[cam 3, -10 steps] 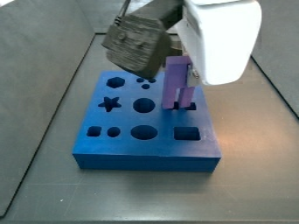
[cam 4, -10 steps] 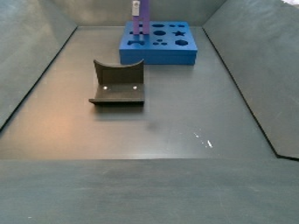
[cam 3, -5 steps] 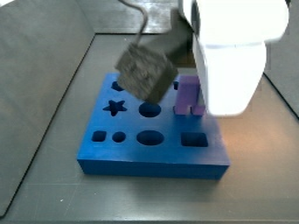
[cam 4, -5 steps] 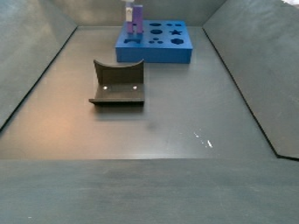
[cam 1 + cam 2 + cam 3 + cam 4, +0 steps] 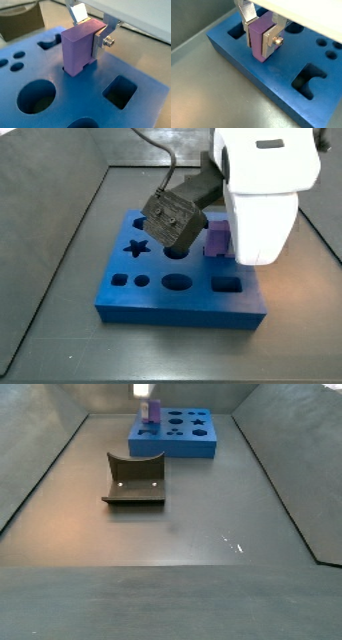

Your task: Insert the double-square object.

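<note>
Gripper: in both wrist views we are seeing the gripper (image 5: 90, 31) (image 5: 260, 31) hanging over the blue block, its flat silver fingers (image 5: 105, 37) (image 5: 273, 39) pressing on opposite sides of the purple peg, so it is grasping the peg.

Purple peg: we are finding the purple peg (image 5: 81, 46) (image 5: 261, 39) standing upright between the fingers, its lower end sitting down in a hole in the block's top face. In a side view only a small piece of it (image 5: 218, 236) is showing beside the white arm housing; in a side view from far off it (image 5: 152, 411) is rising above the block's far left corner.

Blue block: we are looking at a blue block (image 5: 143, 105) (image 5: 271, 80) (image 5: 160, 298) (image 5: 194, 439) with shaped holes in its top: round, square and star cutouts.

Fixture: we are seeing the dark fixture (image 5: 135, 480) standing on the floor, well apart from the block.

Writing: we are reading no label or lettering on any surface.
</note>
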You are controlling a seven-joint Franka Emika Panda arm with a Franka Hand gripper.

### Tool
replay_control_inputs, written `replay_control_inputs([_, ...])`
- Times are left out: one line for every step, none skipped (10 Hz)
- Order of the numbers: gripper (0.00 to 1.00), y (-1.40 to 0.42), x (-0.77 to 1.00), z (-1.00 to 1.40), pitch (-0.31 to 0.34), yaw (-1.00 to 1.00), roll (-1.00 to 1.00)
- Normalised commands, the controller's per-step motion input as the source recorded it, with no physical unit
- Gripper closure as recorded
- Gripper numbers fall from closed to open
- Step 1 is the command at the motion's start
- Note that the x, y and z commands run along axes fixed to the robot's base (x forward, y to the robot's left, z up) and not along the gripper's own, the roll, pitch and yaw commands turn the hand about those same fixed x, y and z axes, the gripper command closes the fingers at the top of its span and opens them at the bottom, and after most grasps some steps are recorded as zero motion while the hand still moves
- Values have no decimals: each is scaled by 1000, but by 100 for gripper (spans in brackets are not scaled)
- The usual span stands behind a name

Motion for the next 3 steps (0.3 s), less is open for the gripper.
replay_control_inputs([100, 271, 0, -249, 129, -3, -450])
replay_control_inputs([100, 80, -46, -200, -26, 9, -210])
replay_control_inputs([100, 0, 0, 0, 0, 0, 6])
